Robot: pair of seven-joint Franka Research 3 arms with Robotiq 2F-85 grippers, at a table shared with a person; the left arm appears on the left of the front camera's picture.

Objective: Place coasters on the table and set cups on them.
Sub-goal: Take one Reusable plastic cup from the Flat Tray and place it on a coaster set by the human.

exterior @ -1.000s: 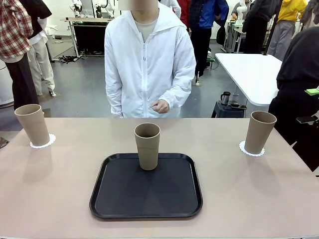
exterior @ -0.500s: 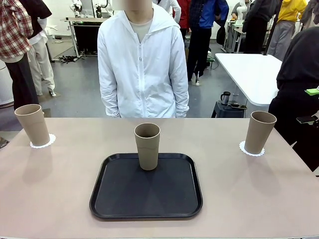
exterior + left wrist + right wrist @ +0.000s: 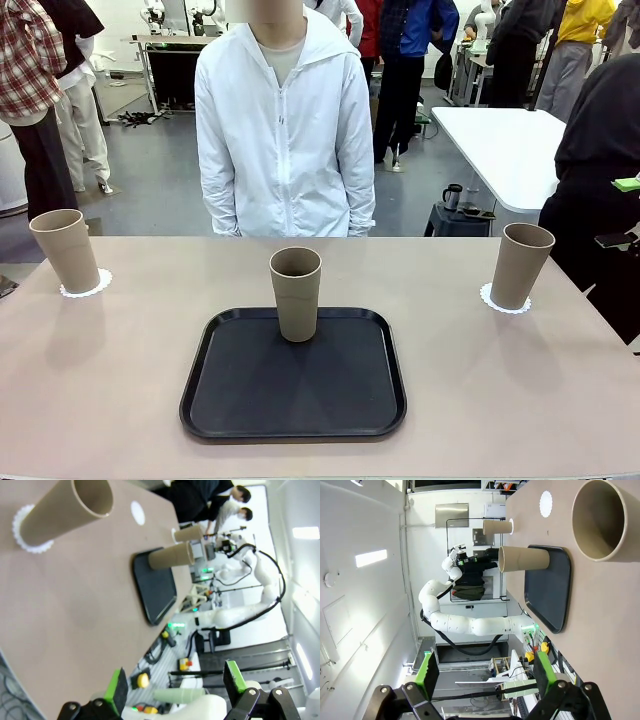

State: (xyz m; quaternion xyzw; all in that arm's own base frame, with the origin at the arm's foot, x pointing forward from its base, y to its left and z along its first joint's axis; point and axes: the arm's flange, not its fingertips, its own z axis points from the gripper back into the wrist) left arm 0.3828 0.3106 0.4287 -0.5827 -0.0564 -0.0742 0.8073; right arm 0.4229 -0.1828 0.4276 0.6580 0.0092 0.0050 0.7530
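1 cup [image 3: 296, 292] upright on tray [image 3: 300, 390]

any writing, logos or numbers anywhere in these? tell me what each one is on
No readable text in any view.
Cups, coasters, tray, table: plain, no print.
The person's white jacket: no logo seen.
Buttons beside the table: any labels too small to read.
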